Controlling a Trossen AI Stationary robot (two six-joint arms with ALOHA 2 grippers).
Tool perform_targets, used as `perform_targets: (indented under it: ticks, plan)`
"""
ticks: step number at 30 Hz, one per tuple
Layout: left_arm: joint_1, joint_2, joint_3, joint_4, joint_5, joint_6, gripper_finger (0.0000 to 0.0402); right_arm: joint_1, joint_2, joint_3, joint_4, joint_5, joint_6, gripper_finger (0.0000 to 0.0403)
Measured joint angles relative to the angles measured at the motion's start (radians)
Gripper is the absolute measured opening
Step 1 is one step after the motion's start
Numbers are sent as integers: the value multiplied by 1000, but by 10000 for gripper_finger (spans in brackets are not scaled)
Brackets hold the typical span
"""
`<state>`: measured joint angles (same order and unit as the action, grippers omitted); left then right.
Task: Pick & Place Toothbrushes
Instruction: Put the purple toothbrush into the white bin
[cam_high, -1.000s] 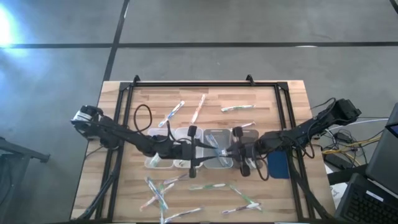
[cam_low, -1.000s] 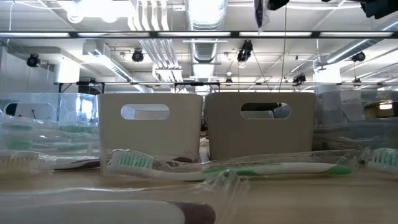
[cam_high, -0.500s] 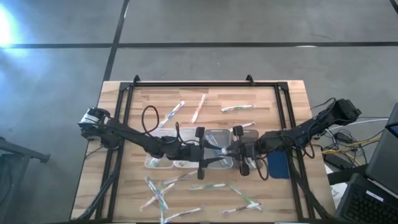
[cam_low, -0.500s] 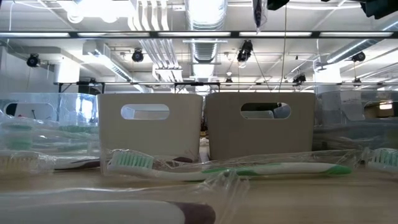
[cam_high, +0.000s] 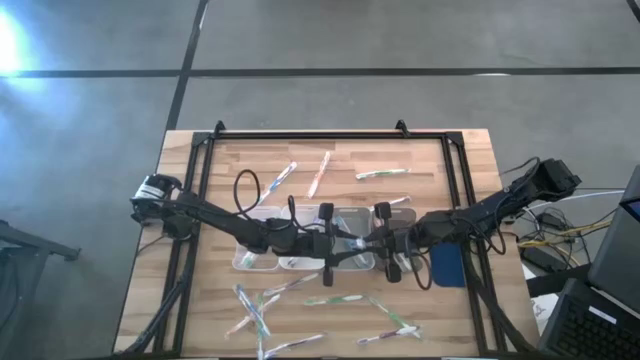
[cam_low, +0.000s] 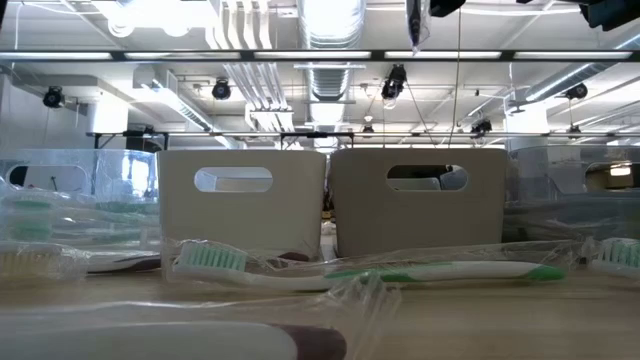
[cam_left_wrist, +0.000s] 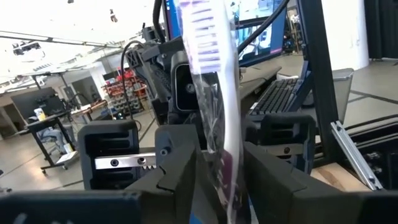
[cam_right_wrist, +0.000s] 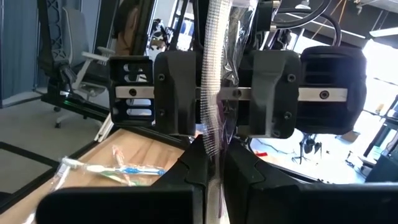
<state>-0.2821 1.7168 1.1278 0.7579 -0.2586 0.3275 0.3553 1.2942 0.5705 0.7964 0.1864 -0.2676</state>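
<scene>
Above the clear trays (cam_high: 256, 258) at mid-table, my two grippers face each other. My right gripper (cam_right_wrist: 214, 177) is shut on a wrapped toothbrush (cam_left_wrist: 214, 93) with purple bristles. My left gripper (cam_left_wrist: 219, 177) is open, with one finger on each side of that toothbrush's handle. In the high view the brush (cam_high: 350, 240) shows short between my left gripper (cam_high: 328, 246) and my right gripper (cam_high: 383, 243). More wrapped toothbrushes lie flat on the wood, far (cam_high: 319, 172) and near (cam_high: 335, 298). My right gripper pinches the toothbrush's lower part (cam_right_wrist: 213, 146), wrapper and all, between its two fingers. The fingers come level from the table's right side. The brush rises from them, head end up, clear of the trays. My left gripper: I cannot tell whether its fingers (cam_left_wrist: 180, 174) touch the wrapper.
Two beige bins with handle cut-outs (cam_low: 243, 205) (cam_low: 418, 205) stand behind a green-and-white toothbrush (cam_low: 350, 268) in the low view. A dark blue object (cam_high: 447, 266) lies right of the trays. A black frame (cam_high: 320, 133) borders the table, and cables trail at the right edge.
My left gripper has moved toward the table's right edge, up to the toothbrush, so that its fingers now flank the brush. My right gripper and the brush have kept still.
</scene>
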Motion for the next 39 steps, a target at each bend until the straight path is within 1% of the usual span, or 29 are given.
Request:
perform_targets:
  ticks: [3,9,11,18,21,27,30,33,39]
  plan:
    - [0,0,0,-3,0,-1,104,0,0,0,0,0,0,17]
    - [0,0,0,-10,4,-2,39,0,0,0,-4,0,0,17]
    - [0,0,0,-10,4,1,27,0,0,-1,-4,0,0,17]
    - [0,0,0,-13,4,1,30,0,0,-1,-7,0,6,24]
    - [0,0,0,-17,4,-4,35,0,0,-1,-11,0,19,38]
    - [0,0,0,-33,4,-4,27,0,-24,-1,-52,3,65,78]
    - [0,0,0,-44,3,-15,29,0,-67,-1,-124,19,98,105]
    - [0,-3,3,-78,-6,-28,34,0,-124,-1,-234,22,132,135]
    - [0,-42,43,-256,-88,-72,28,-1,-267,0,-495,25,197,189]
